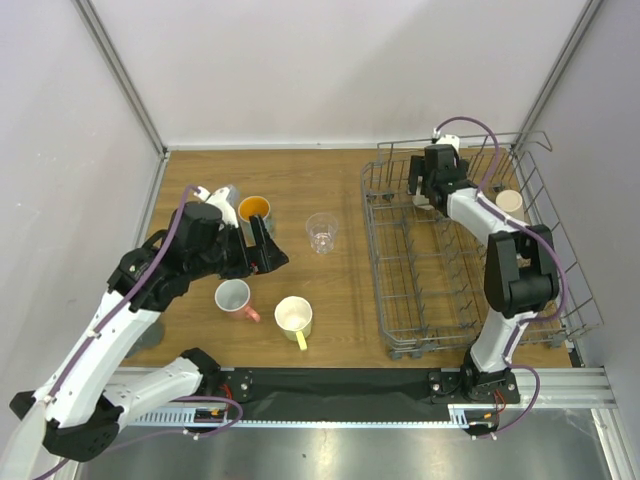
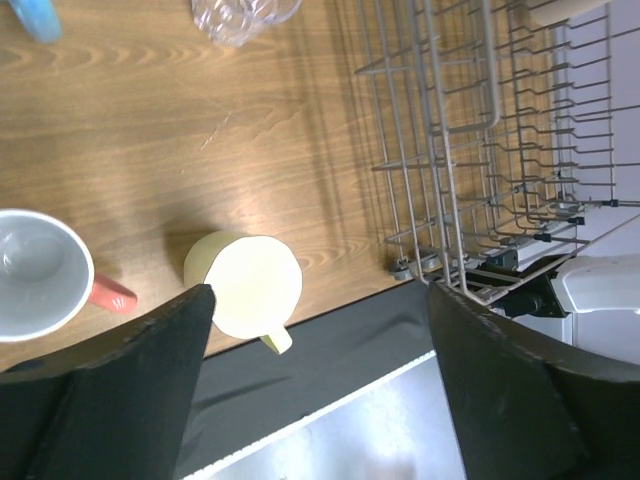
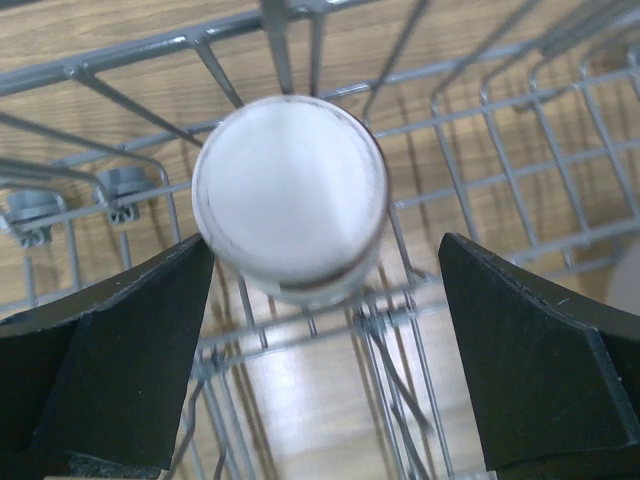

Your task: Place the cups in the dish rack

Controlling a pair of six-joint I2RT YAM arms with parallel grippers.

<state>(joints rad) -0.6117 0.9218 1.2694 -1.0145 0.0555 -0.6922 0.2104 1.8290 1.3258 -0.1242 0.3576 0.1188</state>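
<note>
The grey wire dish rack (image 1: 575, 290) stands on the right. A beige cup (image 1: 510, 202) lies inside it by the right wall. My right gripper (image 3: 325, 243) hangs open over the rack's far left corner (image 1: 428, 192). A pale cup (image 3: 290, 200) sits bottom-up on the wires just past its fingertips, untouched. On the wood are a blue cup with an orange inside (image 1: 254, 209), a clear glass (image 1: 322, 232), a pink mug (image 1: 233, 297) and a yellow-cream mug (image 1: 294, 316). My left gripper (image 1: 268, 245) is open and empty above them, and its wrist view shows the yellow-cream mug (image 2: 245, 285) by the left finger.
A small steel cup (image 1: 227, 194) stands behind the left arm's wrist. A greyish object (image 1: 148, 333) is partly hidden under the left arm. The rack's near corner (image 2: 450, 270) reaches the black strip (image 1: 330, 385) at the table's front edge.
</note>
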